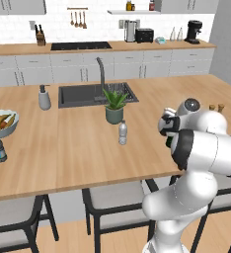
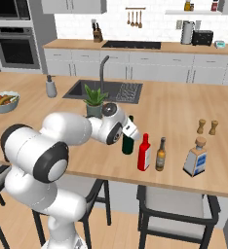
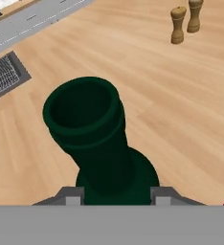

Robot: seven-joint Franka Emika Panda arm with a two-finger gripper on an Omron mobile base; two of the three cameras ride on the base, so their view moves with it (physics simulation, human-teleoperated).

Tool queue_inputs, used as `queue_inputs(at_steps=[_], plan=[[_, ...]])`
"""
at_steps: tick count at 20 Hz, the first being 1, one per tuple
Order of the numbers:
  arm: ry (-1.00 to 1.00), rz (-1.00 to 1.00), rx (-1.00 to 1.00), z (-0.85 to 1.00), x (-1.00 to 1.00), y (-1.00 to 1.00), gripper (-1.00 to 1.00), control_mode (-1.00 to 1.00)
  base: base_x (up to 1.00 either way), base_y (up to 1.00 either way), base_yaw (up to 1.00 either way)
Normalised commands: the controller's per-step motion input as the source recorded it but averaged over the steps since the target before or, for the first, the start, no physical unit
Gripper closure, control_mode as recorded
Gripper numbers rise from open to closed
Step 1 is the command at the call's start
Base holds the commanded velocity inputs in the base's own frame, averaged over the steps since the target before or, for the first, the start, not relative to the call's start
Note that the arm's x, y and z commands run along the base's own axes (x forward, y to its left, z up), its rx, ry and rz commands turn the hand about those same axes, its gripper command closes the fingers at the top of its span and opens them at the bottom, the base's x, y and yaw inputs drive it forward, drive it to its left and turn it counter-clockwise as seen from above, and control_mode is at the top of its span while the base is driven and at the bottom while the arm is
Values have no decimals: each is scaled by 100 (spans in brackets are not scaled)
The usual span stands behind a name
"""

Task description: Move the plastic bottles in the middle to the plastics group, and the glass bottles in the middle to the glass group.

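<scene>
Gripping the green wine bottle [image 3: 102,158] with its jaws closed on the neck, the gripper [image 3: 116,194] is needing to lift and carry it toward the brown bottle [image 2: 160,154] at three o'clock.

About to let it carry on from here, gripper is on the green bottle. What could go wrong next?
1. The gripper is shut on the green wine bottle, which is tall; a fast swing might tip it in the grip.
2. The red bottle stands close beside it, with the brown bottle just past; a low sideways carry toward the glass group could knock them over.
3. The potted plant sits off to the left; swinging that way might clip it.
</scene>
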Motion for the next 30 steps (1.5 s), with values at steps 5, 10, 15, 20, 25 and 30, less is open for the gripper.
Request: queue_inputs(at_steps=[5, 10, 15, 20, 25, 30], plan=[[0, -2, 0, -14, -4, 0, 100, -100, 0, 0, 0], [0, -1, 0, -23, -3, 0, 100, -100, 0, 0, 0], [0, 0, 0, 0, 0, 0, -100, -100, 0, 0, 0], [0, -1, 0, 0, 0, 2, -100, -100, 0, 0, 0], [1, 0, 0, 0, 0, 0, -100, -100, 0, 0, 0], [0, 0, -2, 3, 0, 0, -100, -100, 0, 0, 0]])
